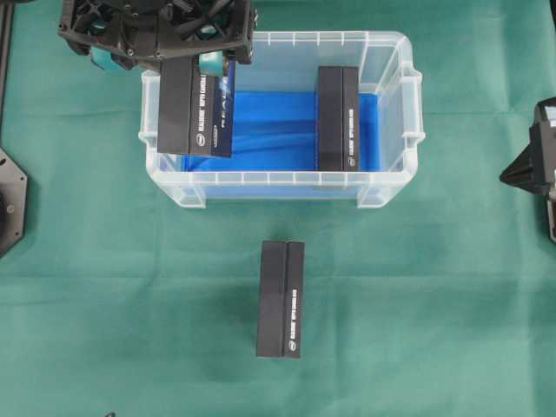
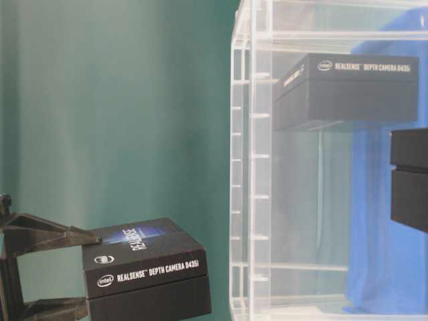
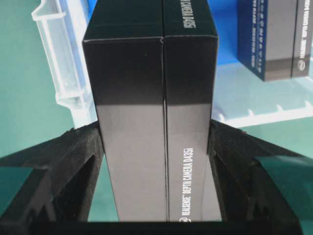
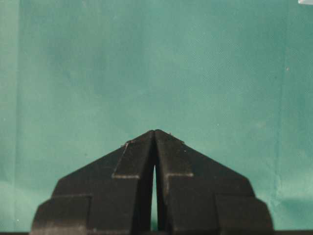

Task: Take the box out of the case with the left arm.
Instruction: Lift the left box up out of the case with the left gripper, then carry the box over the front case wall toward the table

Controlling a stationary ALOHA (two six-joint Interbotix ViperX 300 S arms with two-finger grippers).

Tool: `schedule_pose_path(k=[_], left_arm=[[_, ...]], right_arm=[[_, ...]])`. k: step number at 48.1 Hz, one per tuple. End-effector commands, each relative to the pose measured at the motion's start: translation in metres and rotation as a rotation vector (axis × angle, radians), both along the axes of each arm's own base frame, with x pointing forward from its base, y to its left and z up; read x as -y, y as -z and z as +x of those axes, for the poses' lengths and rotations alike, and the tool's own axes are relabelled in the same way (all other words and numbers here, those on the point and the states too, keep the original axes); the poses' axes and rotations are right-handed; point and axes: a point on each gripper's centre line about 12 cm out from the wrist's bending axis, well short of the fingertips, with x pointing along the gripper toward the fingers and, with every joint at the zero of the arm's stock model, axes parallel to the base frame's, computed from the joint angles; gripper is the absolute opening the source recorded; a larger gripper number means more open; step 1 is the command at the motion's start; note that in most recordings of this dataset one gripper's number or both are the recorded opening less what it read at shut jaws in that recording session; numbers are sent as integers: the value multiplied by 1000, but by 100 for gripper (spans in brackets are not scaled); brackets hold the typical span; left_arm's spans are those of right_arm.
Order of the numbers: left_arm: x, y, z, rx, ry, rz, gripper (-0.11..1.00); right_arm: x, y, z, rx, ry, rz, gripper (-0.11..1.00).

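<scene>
Overhead view: black, white-lettered box [image 1: 195,109] clamped in left gripper [image 1: 156,59].

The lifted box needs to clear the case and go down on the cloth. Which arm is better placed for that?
Left. The left gripper already clamps the lifted box above the case. The right gripper sits shut over bare green cloth at the far right, holding nothing.
</scene>
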Motion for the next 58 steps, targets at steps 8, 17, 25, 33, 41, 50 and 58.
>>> schedule_pose_path(k=[8, 17, 25, 33, 41, 50, 58], left_arm=[[2, -20, -8, 57, 2, 14, 61], [14, -23, -10, 56, 8, 6, 61], [39, -22, -8, 44, 19, -12, 61], [76, -20, -6, 48, 33, -36, 61], [114, -16, -8, 49, 17, -67, 61], [157, -14, -12, 51, -11, -104, 61], [193, -14, -19, 63, -33, -138, 61]], right_arm=[[0, -8, 5, 22, 3, 2, 0], [0, -8, 5, 22, 3, 2, 0], [0, -8, 5, 23, 1, 0, 0], [0, -8, 5, 21, -2, -3, 0], [0, -8, 5, 23, -3, -4, 0], [0, -8, 5, 23, -3, -4, 0], [0, -8, 5, 23, -4, -5, 0]])
